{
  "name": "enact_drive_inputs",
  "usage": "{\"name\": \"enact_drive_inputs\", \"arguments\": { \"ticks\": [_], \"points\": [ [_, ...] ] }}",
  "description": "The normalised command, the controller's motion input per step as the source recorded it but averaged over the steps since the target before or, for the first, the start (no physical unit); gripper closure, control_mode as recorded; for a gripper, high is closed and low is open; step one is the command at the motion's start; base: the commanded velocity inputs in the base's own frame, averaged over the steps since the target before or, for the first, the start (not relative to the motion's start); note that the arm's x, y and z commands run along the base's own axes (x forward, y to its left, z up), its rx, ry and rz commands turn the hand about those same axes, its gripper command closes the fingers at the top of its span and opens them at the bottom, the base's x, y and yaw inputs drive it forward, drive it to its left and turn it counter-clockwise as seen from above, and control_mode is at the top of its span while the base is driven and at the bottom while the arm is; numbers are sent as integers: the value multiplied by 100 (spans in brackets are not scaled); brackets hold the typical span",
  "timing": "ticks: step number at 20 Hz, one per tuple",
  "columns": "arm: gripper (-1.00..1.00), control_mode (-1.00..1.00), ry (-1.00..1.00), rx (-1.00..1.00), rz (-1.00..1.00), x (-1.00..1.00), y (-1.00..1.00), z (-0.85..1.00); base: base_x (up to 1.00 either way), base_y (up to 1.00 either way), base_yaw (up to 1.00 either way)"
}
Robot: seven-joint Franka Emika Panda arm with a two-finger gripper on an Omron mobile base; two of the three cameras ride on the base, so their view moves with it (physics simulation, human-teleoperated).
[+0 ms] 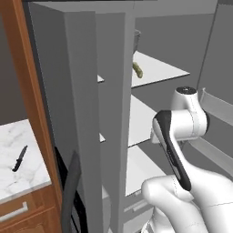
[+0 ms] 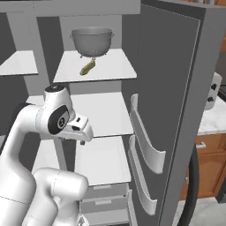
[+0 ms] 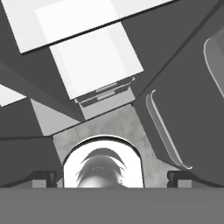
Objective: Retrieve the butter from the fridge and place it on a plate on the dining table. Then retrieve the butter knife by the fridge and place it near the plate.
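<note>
Inside the open fridge (image 2: pixel 176 88), butter (image 2: pixel 87 68) lies on a shelf; the tool (image 3: pixel 112 178) gapes wide, empty.

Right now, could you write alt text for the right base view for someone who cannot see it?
An open grey fridge shows white shelves; on the top one a small yellow-olive butter stick lies in front of a grey colander. A white robot arm rises at lower left, below that shelf.
</note>
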Motion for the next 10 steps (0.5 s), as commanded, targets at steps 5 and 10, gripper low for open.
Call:
{"name": "enact_drive_inputs", "arguments": {
  "ticks": [5, 10],
  "points": [
    [-100, 100, 0, 0, 0, 0, 0, 0, 26, -21, 3],
    [-100, 100, 0, 0, 0, 0, 0, 0, 56, -11, 1]
  ]
}}
